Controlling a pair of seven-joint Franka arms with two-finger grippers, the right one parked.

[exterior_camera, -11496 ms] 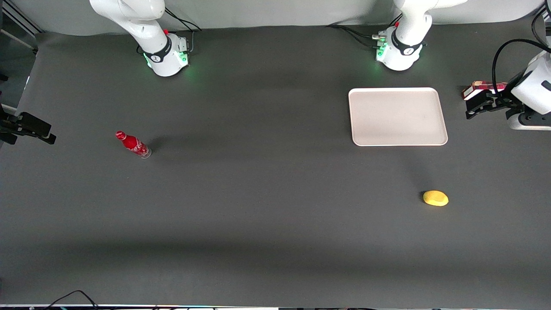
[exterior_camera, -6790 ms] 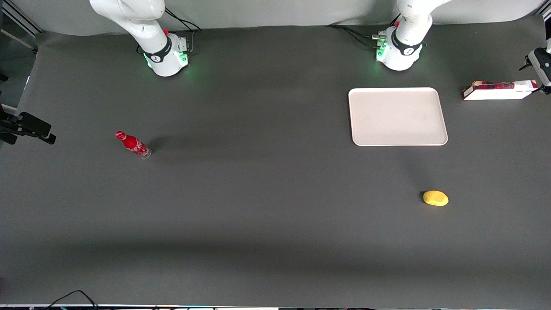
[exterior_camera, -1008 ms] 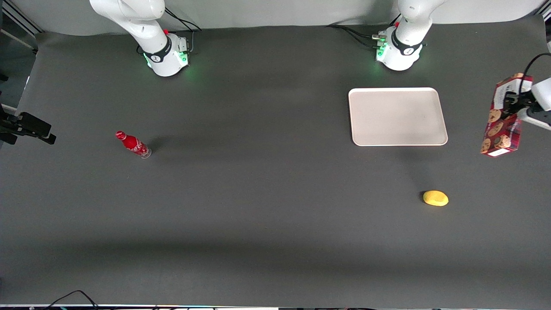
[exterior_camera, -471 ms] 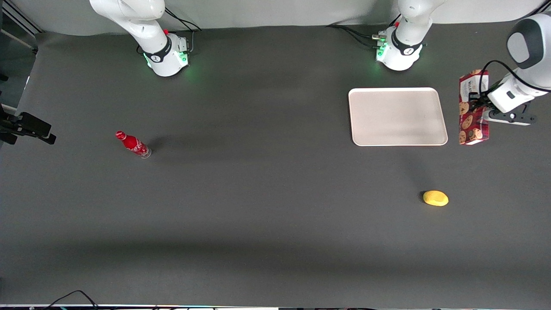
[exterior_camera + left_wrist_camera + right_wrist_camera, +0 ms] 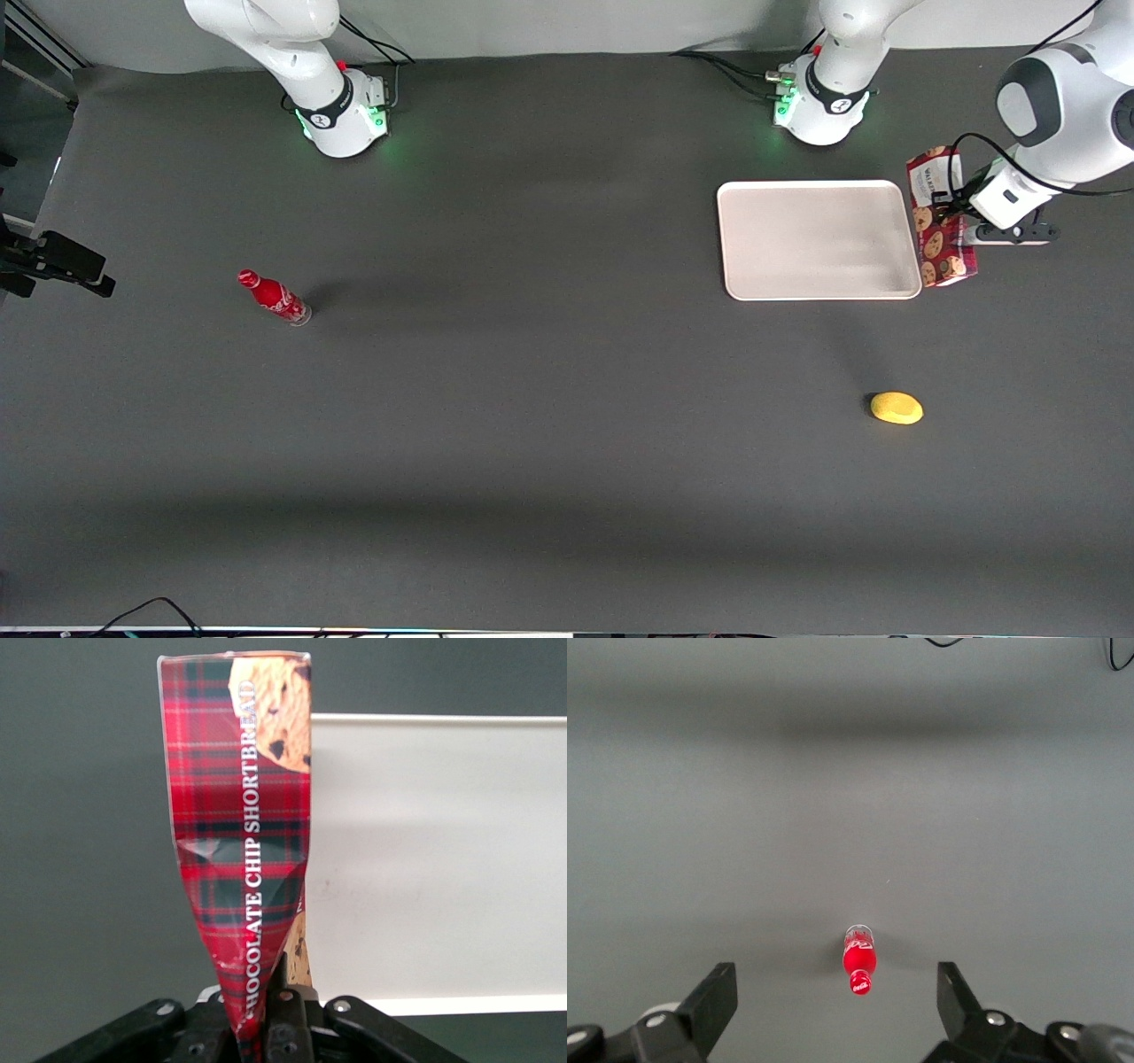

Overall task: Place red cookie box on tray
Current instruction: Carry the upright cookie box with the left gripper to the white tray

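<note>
While the gripper (image 5: 266, 1028) is clamped on the middle of the red cookie box (image 5: 941, 218), the box hangs in the air just beside the tray (image 5: 818, 285), at its edge toward the working arm's end. The lifting is done; moving over the tray and lowering remain.

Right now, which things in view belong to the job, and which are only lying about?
Job:
- cookie box, pinched in the gripper, held in the air at the tray's edge toward the working arm's end
- tray, nothing on it yet

Lying about:
- soda bottle, toward the parked arm's end
- yellow lump, nearer the front camera than the tray
</note>
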